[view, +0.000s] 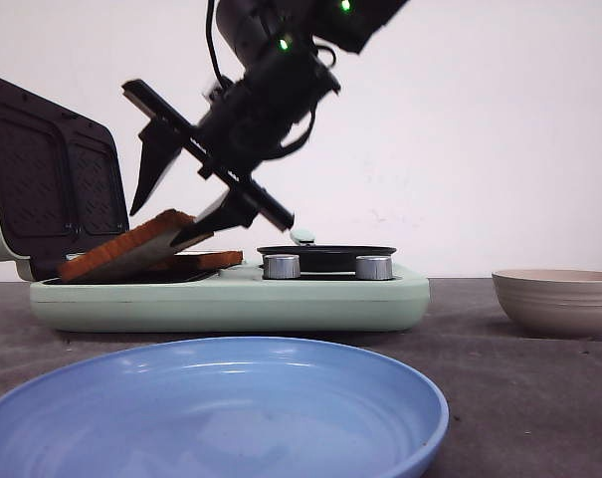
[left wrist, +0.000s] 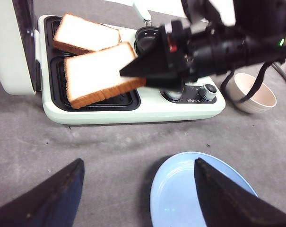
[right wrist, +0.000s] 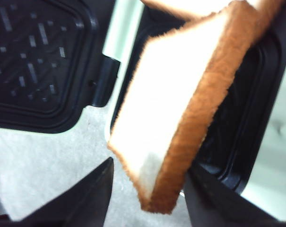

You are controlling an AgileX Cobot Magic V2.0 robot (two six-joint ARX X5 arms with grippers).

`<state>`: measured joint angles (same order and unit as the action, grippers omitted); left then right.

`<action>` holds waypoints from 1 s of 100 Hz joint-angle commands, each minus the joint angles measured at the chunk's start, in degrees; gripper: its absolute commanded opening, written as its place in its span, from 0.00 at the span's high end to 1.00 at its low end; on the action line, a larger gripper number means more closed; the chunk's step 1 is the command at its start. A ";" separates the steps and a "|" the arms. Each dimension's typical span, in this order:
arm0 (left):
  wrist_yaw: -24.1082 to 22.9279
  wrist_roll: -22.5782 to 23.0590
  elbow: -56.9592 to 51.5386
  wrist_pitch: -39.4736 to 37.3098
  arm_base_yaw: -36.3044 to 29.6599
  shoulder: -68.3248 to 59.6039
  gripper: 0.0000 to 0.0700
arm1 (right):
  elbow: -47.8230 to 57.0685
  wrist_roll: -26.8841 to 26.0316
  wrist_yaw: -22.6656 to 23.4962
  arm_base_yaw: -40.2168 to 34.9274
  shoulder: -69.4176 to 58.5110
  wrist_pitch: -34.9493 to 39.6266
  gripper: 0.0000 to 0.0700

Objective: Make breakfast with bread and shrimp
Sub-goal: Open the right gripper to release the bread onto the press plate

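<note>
Open and gripping nothing, the right gripper props one slice of bread [view: 131, 247] tilted over the near tray of the mint-green sandwich maker [view: 231, 299] at centre left of the front view, the slice's low edge at the tray and its high edge resting against one finger, the other finger clear of it. The second slice [left wrist: 86, 33] lies flat in the far tray, at the upper left of the left wrist view, overlapped slightly by the raised one. The maker's lid [view: 42, 179] stands open at the far left. The left gripper [left wrist: 138, 194] hangs spread wide and empty at the bottom of its own view, above the grey table [left wrist: 62, 142] and the blue plate [view: 211, 408]. A beige bowl [view: 559, 299] sits at the right edge of the front view; no shrimp can be made out in any view, and the bowl's inside is hidden or looks bare. The step in hand appears to be handling the near slice at the press, whether seating or lifting it cannot be told. Seating it would call for lowering the raised edge squarely into the tray before drawing the finger away; a skewed drop could leave it resting on the other slice.
</note>
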<state>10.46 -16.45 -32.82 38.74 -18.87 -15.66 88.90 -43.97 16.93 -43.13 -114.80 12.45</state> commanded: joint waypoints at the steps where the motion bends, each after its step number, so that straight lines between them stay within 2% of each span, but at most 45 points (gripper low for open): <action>1: 0.07 0.61 -0.20 -0.59 -0.11 0.04 0.44 | 2.16 3.63 -1.29 -0.61 -0.94 1.68 0.58; 22: 0.07 0.77 -0.20 -0.63 -0.11 0.04 0.44 | 4.48 6.51 -2.03 0.00 -0.94 7.69 0.55; 62: 0.07 0.77 -0.20 -0.63 -0.11 0.04 0.44 | 4.50 9.20 -2.60 -0.24 -0.94 9.49 0.54; 83: 0.07 0.77 -0.20 -0.61 -0.11 0.04 0.44 | 6.32 13.86 -2.75 -0.11 -0.46 11.17 0.54; 100: 0.02 0.79 -0.20 -0.68 -0.11 0.04 0.44 | 7.63 19.39 -5.64 0.04 2.05 13.07 0.54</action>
<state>10.46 -16.05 -32.82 38.72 -18.87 -15.66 94.94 -28.75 12.53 -42.68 -114.08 25.58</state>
